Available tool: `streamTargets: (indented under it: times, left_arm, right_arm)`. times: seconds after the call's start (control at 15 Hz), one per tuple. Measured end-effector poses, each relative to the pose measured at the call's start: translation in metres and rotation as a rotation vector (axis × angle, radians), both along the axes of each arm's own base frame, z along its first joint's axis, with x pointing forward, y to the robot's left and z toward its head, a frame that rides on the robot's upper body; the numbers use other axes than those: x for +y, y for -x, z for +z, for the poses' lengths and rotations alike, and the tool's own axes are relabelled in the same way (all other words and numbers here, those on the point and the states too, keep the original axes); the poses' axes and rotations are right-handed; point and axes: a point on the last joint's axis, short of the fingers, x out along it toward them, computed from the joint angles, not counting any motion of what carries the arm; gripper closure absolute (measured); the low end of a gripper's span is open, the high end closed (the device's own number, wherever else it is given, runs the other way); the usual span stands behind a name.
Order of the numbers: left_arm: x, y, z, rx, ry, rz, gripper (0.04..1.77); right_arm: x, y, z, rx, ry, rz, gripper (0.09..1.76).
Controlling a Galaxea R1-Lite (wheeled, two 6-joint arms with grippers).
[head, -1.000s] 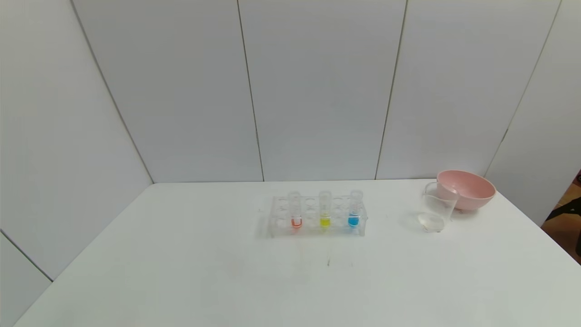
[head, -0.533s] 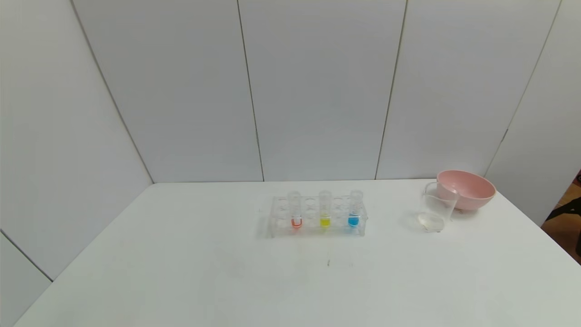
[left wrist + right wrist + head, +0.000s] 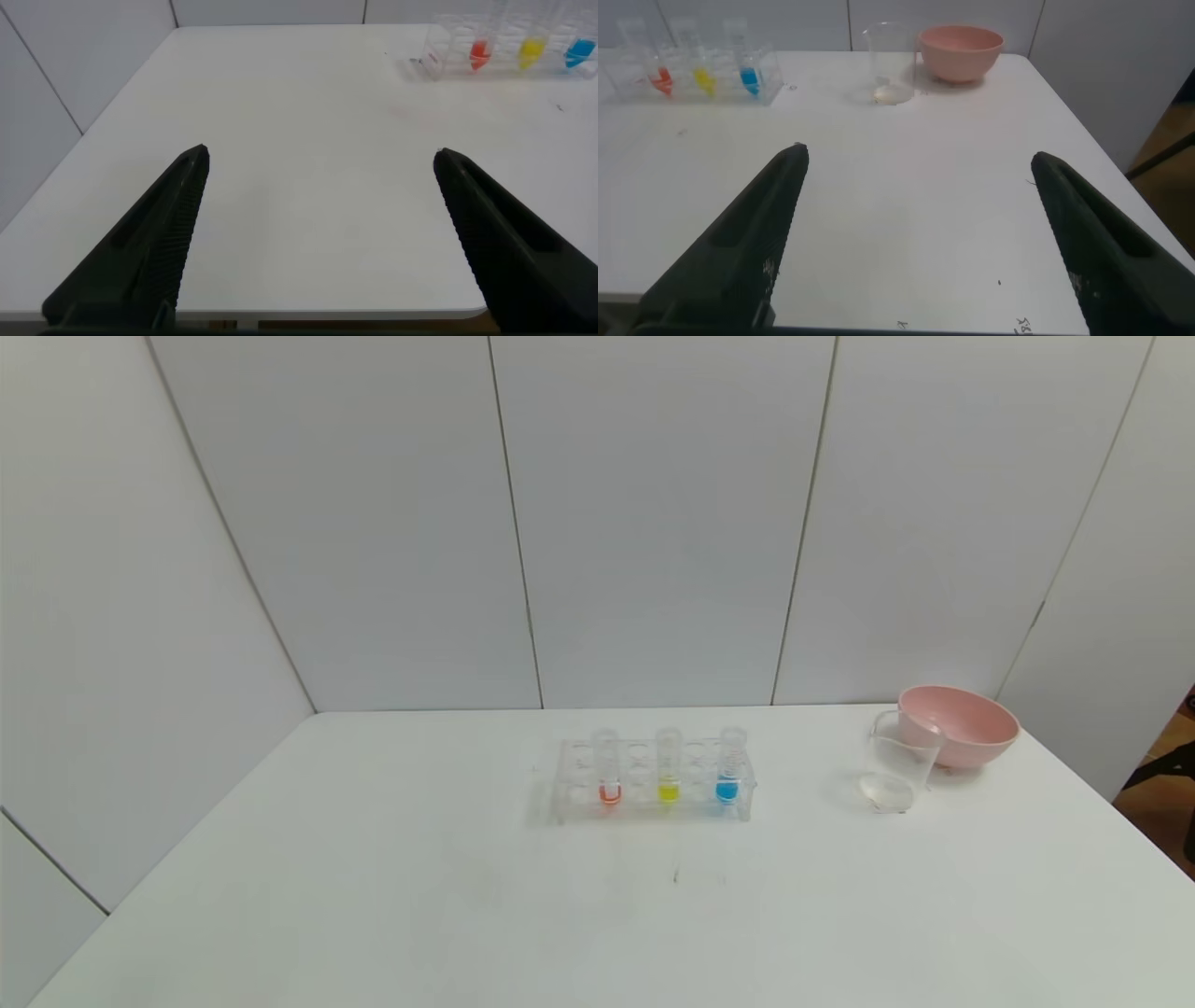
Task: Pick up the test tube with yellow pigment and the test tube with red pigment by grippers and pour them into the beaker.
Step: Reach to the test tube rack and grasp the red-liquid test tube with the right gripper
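A clear rack (image 3: 653,807) stands mid-table holding three upright tubes. The test tube with red pigment (image 3: 609,775) is at the rack's left, the test tube with yellow pigment (image 3: 667,773) in the middle, and a blue one (image 3: 728,771) at the right. The clear beaker (image 3: 898,773) stands to the right of the rack. Neither arm shows in the head view. My left gripper (image 3: 320,157) hangs open over the table's near left edge, far from the rack (image 3: 505,70). My right gripper (image 3: 917,157) is open over the near right part, with the beaker (image 3: 891,62) far ahead.
A pink bowl (image 3: 960,724) sits just behind the beaker near the table's right edge, also seen as the pink bowl (image 3: 960,52) in the right wrist view. White wall panels close the back and left. The table's (image 3: 373,896) right edge drops off beside the bowl.
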Motion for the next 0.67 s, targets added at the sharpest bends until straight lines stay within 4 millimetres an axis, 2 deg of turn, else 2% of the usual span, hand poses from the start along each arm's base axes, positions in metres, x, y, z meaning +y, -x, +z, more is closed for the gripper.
streamTargets:
  times: [0.33, 0.67]
  left_arm:
    - [0.0, 0.0, 0.0, 0.0, 0.0, 0.0, 0.09]
    - [0.0, 0.0, 0.0, 0.0, 0.0, 0.0, 0.09]
  right_arm:
    - [0.0, -0.004, 0.063, -0.03, -0.047, 0.023, 0.14]
    - [0.001, -0.032, 0.101, 0.054, -0.049, 0.065, 0.14]
